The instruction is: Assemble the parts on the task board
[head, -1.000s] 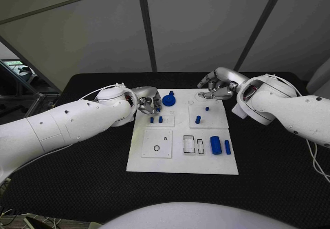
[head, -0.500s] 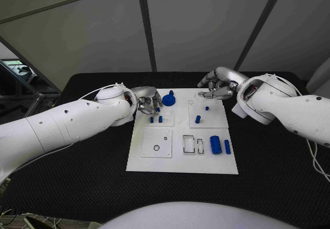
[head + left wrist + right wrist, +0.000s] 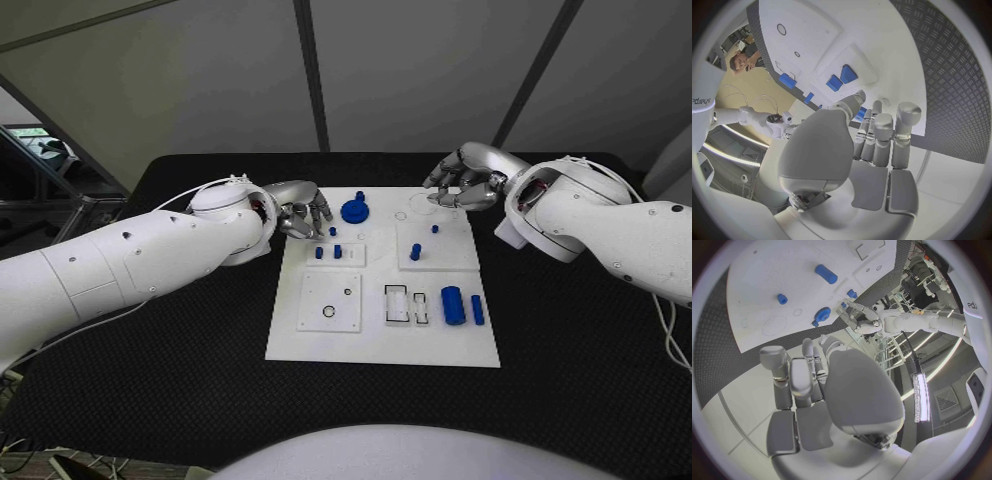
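Note:
The white task board [image 3: 378, 340] lies mid-table. At its far end stands a round blue part [image 3: 355, 210], with small blue pegs [image 3: 329, 251] in the block just nearer to me. Two more pegs [image 3: 415, 251] stand in the right block, and a blue cylinder [image 3: 451, 304] and a thin rod [image 3: 477, 308] lie near the right edge. My left hand [image 3: 300, 212] hovers at the board's far left edge beside the round part, fingers loosely bent, holding nothing [image 3: 873, 145]. My right hand [image 3: 464, 180] hangs over the far right corner, also without a part [image 3: 804, 385].
A raised plate with a small ring hole [image 3: 329, 300] and two narrow rectangular slots [image 3: 395, 302] sit on the board's near half. Black table [image 3: 173, 340] surrounds the board on every side. Both white forearms flank the board's far half.
My left hand has drawn back a little to the left, away from the round blue part. My right hand has shifted slightly to the right. The parts have not moved.

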You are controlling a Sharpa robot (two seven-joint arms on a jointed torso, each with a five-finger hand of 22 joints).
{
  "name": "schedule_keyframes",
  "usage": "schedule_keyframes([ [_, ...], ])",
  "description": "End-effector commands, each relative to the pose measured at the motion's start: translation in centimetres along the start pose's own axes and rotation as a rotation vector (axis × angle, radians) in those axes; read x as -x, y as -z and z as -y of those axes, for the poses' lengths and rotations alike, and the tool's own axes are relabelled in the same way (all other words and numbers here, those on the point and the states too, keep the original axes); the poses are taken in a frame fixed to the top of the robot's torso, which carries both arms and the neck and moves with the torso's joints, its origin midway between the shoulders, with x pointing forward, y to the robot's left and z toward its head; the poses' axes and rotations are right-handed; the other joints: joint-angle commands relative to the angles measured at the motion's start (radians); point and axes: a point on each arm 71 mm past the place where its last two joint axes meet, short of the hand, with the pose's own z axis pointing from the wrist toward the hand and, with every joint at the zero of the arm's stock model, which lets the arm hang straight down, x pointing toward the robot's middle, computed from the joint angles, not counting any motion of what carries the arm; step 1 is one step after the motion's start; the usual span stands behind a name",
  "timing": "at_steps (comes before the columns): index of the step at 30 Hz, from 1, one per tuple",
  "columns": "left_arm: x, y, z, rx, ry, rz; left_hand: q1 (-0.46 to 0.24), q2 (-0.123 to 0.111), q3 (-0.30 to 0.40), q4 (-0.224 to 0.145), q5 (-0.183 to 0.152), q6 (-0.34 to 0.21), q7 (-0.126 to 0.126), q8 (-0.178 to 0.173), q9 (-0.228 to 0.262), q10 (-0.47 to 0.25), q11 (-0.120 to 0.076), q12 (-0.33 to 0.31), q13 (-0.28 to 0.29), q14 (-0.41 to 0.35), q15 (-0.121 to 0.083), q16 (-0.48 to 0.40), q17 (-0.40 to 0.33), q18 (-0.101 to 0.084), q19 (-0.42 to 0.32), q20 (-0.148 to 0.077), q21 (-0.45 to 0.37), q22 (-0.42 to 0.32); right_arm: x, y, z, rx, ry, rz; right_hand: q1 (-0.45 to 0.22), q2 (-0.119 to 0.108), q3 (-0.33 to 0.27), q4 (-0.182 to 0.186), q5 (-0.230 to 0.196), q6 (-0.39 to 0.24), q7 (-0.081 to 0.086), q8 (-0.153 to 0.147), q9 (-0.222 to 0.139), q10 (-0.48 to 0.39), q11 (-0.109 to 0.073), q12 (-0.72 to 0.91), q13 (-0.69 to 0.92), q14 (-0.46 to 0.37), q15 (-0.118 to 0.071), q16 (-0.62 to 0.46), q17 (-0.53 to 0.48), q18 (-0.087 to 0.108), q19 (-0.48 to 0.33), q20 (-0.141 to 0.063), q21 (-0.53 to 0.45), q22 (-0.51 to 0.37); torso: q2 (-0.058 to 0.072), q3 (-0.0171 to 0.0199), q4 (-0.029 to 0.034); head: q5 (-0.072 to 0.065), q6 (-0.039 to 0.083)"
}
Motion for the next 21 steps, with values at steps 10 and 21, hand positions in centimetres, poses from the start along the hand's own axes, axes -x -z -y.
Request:
schedule_keyframes([
  [10, 3.2, 2.6, -3.1, -0.047, 0.414, 0.242, -0.014, 0.002, -0.020, 0.008, -0.004, 0.106, 0.020, 0.045, 0.005, -0.026, 0.016, -0.024, -0.013, -0.189, 0.014, -0.230, -0.354, 0.044, -0.182, 0.009, -0.293, -0.170, 0.6, 0.8, 1.1, 0.013, 0.302, -0.013, 0.006, -0.027, 0.038, -0.035, -0.074, 0.081, -0.019, -0.034, -0.003, 0.078, 0.000, -0.290, -0.233, 0.027, 0.005, 0.001, 0.015, 0.002, 0.024, -0.004, 0.017, 0.027, 0.000, -0.0002, -0.0017, -0.038, 0.030],
  [21, 4.8, 5.1, -4.5, -0.144, 1.017, 0.416, -0.028, 0.030, -0.044, 0.021, -0.005, 0.120, 0.032, 0.041, 0.000, -0.055, 0.029, -0.005, -0.013, -0.267, 0.031, -0.363, -0.437, 0.044, -0.243, 0.027, -0.418, -0.253, -1.5, 1.0, 1.5, 0.009, 0.432, -0.023, -0.012, -0.050, 0.030, -0.041, -0.084, 0.063, -0.007, -0.074, -0.005, 0.055, 0.017, -0.359, -0.292, 0.027, 0.018, -0.004, 0.011, 0.003, 0.021, 0.004, 0.011, 0.022, 0.001, -0.0003, 0.0011, -0.076, 0.050],
])
